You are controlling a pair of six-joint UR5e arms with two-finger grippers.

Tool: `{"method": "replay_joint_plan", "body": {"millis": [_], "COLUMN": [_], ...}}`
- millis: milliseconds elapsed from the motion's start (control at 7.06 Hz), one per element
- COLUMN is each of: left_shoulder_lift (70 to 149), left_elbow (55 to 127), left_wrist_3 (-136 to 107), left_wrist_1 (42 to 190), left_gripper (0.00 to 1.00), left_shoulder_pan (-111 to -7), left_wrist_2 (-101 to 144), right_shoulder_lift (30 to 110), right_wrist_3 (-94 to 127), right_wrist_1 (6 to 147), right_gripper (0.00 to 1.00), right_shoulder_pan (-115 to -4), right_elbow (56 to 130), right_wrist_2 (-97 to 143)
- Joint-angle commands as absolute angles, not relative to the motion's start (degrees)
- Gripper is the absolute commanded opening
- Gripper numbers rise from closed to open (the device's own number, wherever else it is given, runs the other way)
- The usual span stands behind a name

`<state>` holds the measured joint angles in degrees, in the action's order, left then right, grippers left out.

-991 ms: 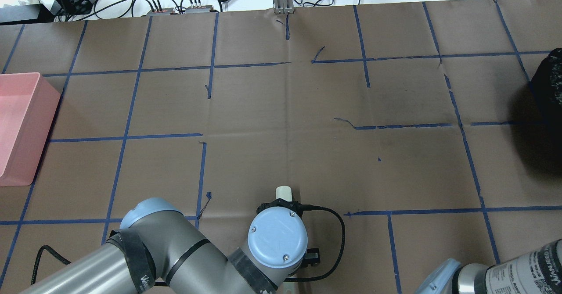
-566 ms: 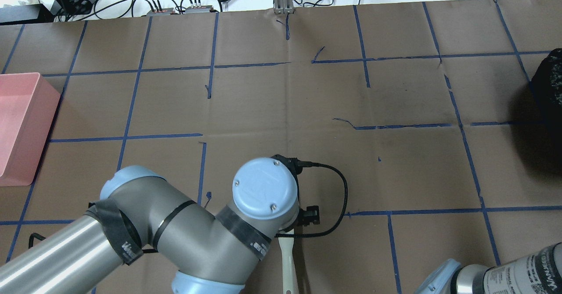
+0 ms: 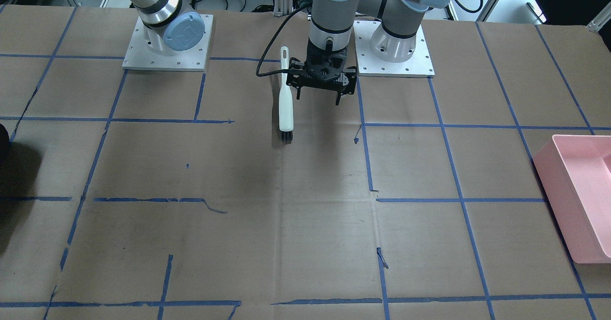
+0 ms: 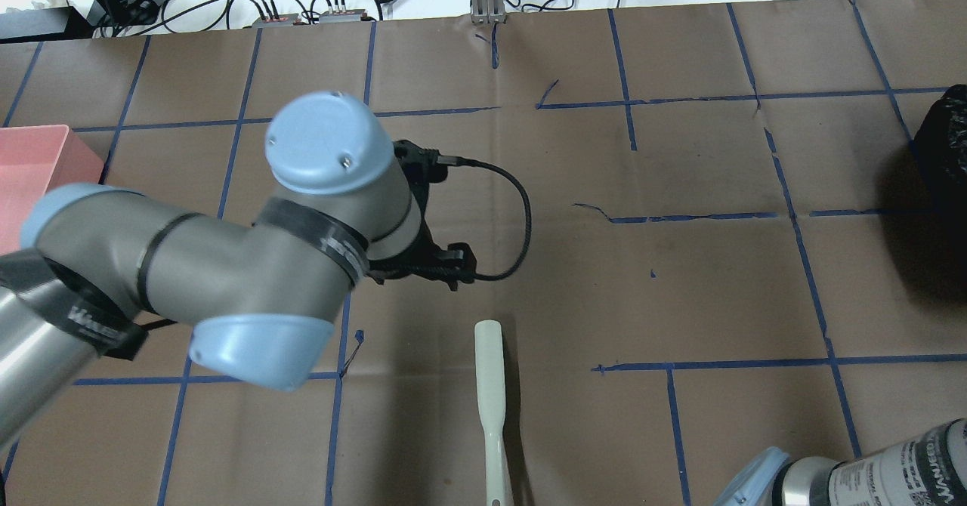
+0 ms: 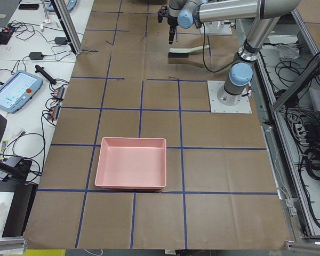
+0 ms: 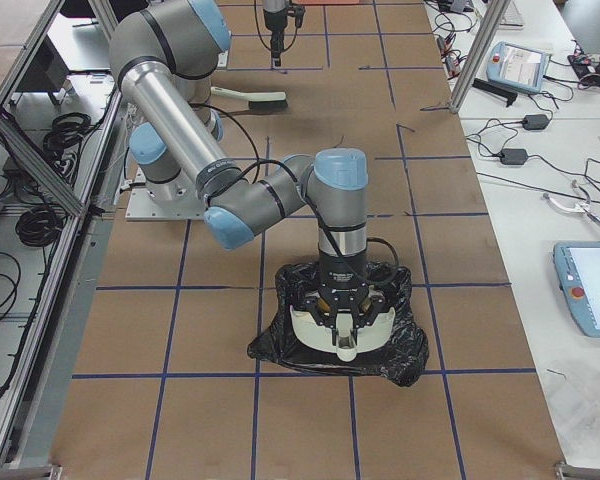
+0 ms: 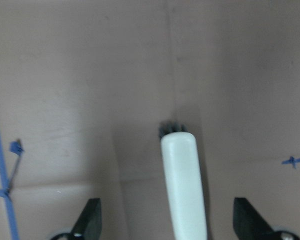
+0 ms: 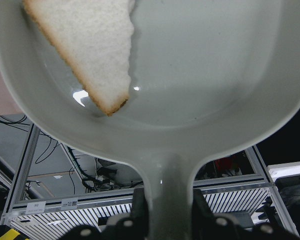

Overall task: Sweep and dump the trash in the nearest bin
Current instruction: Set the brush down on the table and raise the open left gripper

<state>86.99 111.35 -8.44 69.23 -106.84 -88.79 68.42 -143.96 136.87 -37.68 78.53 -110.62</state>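
Note:
A white-handled brush (image 3: 286, 101) with dark bristles lies flat on the brown table paper, also seen in the overhead view (image 4: 489, 408). My left gripper (image 3: 319, 94) hangs open above and just beside it, holding nothing; in the left wrist view the brush handle (image 7: 184, 185) shows between the spread fingertips (image 7: 92, 216). My right gripper (image 6: 348, 338) is shut on the handle of a white dustpan (image 8: 215, 75), held over the black bag bin (image 6: 405, 345). One torn piece of white bread (image 8: 90, 45) with brown crust rests in the pan.
A pink bin (image 3: 573, 200) stands at the table's end on my left (image 4: 45, 211). The black bag bin (image 4: 944, 143) sits at the opposite end. Blue tape lines cross the brown paper. Cables and equipment lie beyond the far edge.
My left arm has lifted and swung away from the brush, up and slightly left in the overhead view. The brush stays where it lay. The right arm has not moved.

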Motion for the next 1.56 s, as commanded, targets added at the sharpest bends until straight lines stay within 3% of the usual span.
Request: {"method": "replay_joint_plan", "body": {"millis": [0, 283, 991, 1416], "left_shoulder_lift": [85.78, 86.57, 86.23, 87.45], "left_elbow": [106.46, 100.14, 98.36, 94.58], "left_wrist_3": [1.81, 8.74, 10.37, 7.92], "left_wrist_1": [75.12, 84.32, 84.47, 84.29], "left_gripper": [0.99, 0.99, 0.99, 0.98], "left_shoulder_pan": [-95.50, -87.31, -87.10, -90.69], "left_wrist_2": [-88.86, -88.86, -89.30, -89.38], "right_shoulder_lift": [68.47, 68.38, 68.90, 73.64], "right_wrist_3": [-143.96, -143.96, -144.40, -144.67], "right_wrist_1": [138.69, 140.62, 142.21, 142.21], "right_gripper": [0.00, 0.00, 0.00, 0.00], "right_shoulder_pan": [-38.84, -40.42, -40.43, -40.52], "right_elbow": [78.57, 78.84, 80.07, 81.03], "right_wrist_2": [-113.98, -117.06, -117.60, -119.00]}}
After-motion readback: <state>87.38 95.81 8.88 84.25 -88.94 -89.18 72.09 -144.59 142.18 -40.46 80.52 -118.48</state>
